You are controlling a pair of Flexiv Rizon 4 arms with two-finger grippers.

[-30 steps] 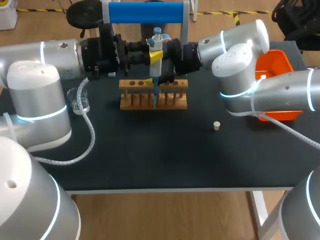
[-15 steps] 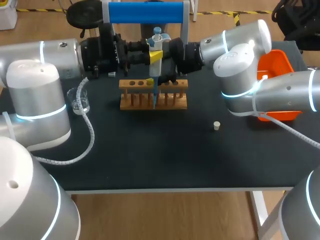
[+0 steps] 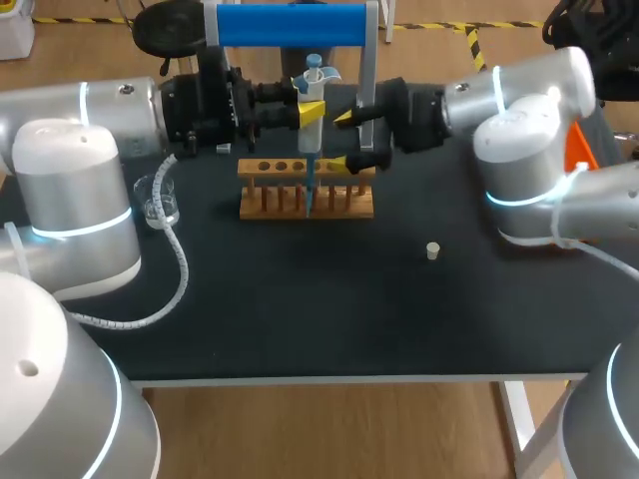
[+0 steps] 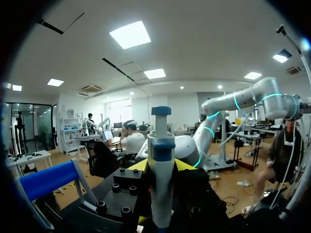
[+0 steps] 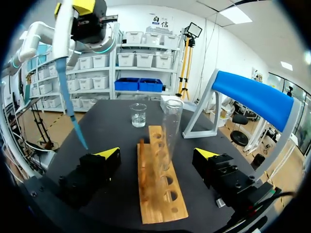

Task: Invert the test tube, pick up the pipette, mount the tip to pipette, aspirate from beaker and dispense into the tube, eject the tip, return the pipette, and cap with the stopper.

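My left gripper (image 3: 300,112) is shut on the white and blue pipette (image 3: 313,100), held upright above the wooden rack (image 3: 307,200). Its long blue tip (image 3: 310,185) points down at the rack. In the left wrist view the pipette (image 4: 161,165) stands between the fingers. My right gripper (image 3: 349,140) is open at the rack's right end. In the right wrist view the clear test tube (image 5: 170,128) stands upright in the rack (image 5: 158,189), ahead of the open gripper (image 5: 156,155) and apart from its fingers. The pipette tip (image 5: 73,116) hangs beside the tube.
A glass beaker (image 3: 160,200) stands left of the rack, also seen past the rack as the beaker (image 5: 138,115). A small pale stopper (image 3: 432,250) lies on the black table right of middle. A blue-barred stand (image 3: 290,25) is behind the rack. An orange bin (image 3: 579,150) peeks out behind my right arm.
My right arm has drawn back to the right, away from the pipette and rack, its gripper still open. The left arm and pipette have kept still.
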